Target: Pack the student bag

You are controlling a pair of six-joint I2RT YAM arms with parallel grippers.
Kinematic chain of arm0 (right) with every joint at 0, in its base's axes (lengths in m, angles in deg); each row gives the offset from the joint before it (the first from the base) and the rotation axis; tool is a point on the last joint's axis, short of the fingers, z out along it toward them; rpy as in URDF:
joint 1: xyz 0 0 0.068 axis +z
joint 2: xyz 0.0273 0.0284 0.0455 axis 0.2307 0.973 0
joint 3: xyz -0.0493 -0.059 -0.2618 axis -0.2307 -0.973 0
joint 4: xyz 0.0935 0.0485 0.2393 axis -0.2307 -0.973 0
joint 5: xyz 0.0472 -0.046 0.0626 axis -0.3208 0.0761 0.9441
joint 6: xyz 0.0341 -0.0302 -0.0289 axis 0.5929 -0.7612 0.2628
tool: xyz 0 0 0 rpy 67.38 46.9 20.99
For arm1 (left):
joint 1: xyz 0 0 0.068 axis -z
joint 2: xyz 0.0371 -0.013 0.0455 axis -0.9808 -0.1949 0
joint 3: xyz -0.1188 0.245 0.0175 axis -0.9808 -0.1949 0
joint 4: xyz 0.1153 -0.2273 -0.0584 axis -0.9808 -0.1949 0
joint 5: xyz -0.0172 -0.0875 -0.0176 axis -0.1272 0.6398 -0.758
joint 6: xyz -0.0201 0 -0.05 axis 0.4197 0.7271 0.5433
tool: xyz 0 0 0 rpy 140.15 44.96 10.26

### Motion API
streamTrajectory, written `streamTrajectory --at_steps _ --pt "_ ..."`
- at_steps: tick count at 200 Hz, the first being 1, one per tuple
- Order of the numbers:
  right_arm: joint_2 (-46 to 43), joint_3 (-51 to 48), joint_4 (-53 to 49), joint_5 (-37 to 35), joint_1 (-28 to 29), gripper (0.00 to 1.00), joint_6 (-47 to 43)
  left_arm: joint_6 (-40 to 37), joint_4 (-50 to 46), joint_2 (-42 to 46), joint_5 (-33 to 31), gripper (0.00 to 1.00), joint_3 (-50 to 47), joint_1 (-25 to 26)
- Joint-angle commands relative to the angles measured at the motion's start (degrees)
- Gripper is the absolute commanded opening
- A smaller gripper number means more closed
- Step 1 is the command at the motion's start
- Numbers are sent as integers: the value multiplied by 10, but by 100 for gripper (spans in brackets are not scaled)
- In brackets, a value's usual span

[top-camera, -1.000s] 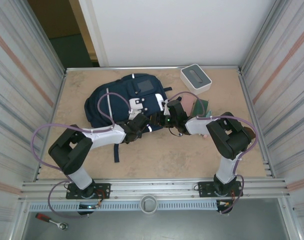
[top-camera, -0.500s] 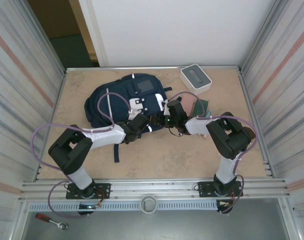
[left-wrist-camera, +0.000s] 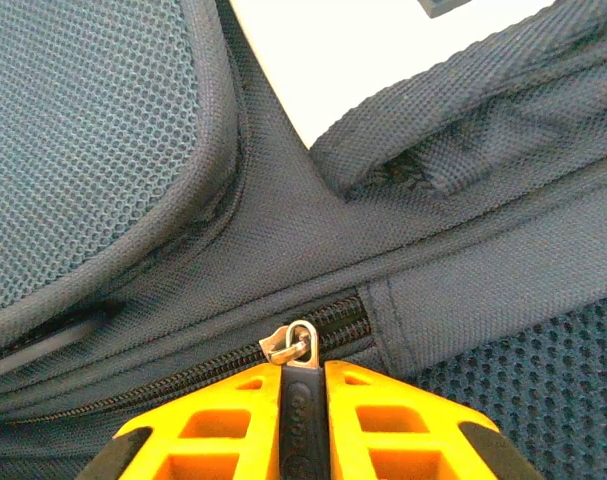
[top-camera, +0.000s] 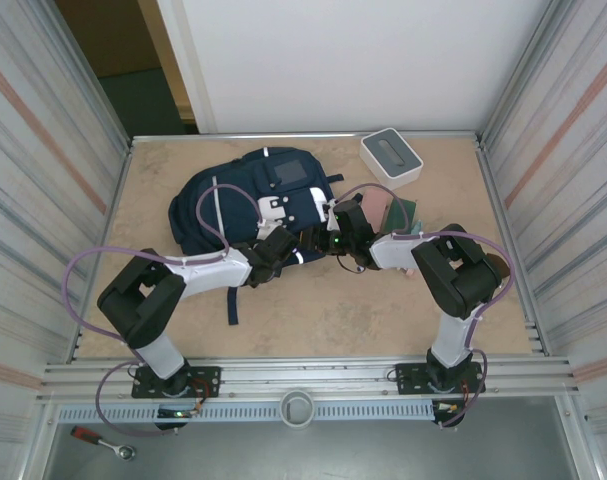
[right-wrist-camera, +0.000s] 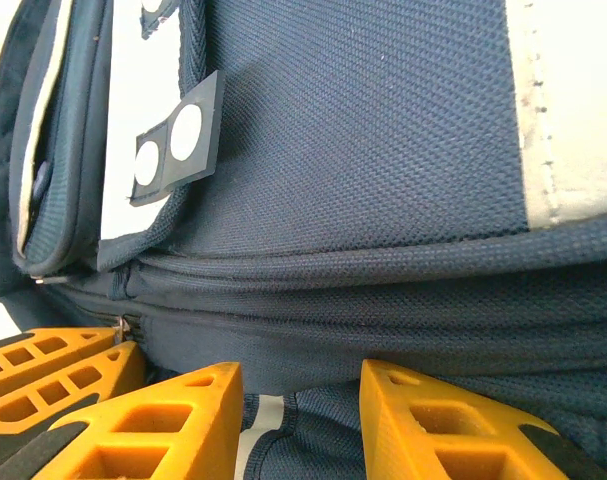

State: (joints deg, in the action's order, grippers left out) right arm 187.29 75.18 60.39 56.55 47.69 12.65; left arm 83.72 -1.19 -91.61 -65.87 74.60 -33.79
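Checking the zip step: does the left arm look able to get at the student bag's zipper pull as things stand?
Probably yes: the left gripper is closed on the zipper pull of the student bag, with nothing between them.

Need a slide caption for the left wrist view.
Left pincer shut on the black zipper pull of the navy student bag.

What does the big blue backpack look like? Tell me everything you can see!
The backpack is navy woven fabric with white patches, a thin pale stripe and mesh padding. It lies on the table, with one dark strap trailing toward the arms. The left gripper pinches its black zipper pull. The right gripper seems to squeeze a fold of its side.
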Motion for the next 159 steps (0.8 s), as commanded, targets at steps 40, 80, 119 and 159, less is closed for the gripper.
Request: streamTrajectory --at_steps 40,80,119,159 --pt "16 -9 -41 -7 -4 35 2 -14 -3 22 -4 12 -10 -9" --pt "17 -7 -42 -7 -5 35 2 -17 5 34 11 7 -21 -18" --pt "19 -6 -45 -11 -6 35 2 -25 22 55 32 0 -38 -30" --pt "24 2 -78 -33 -8 35 2 -31 35 78 41 0 -59 -40"
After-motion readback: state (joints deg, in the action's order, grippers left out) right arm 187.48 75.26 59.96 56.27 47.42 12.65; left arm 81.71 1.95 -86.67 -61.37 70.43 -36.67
